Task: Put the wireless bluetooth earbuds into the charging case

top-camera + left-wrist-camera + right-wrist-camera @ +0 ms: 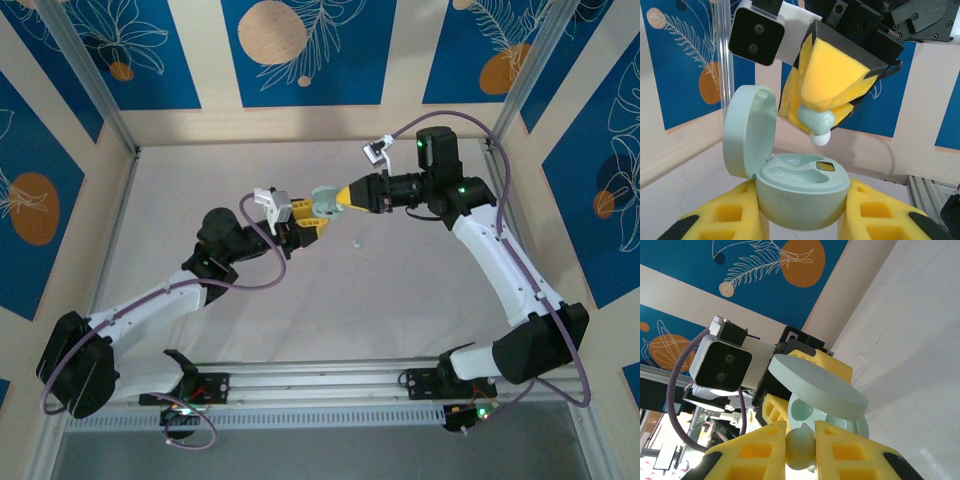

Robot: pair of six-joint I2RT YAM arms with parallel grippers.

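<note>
Nothing inserted yet: the left tool (804, 220) clamps the open charging case (800, 182), and its slots look empty. The right tool (800, 437) pinches one mint earbud (816, 124) just above the case, centre of the left wrist view.

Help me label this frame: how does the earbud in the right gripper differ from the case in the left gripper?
Size: the earbud is tiny; the charging case is far larger. State: the earbud hangs pinched in the right gripper above the case, not yet seated; the case sits in the left gripper, lid open, both wells looking empty. Shared: pale mint green plastic.
</note>
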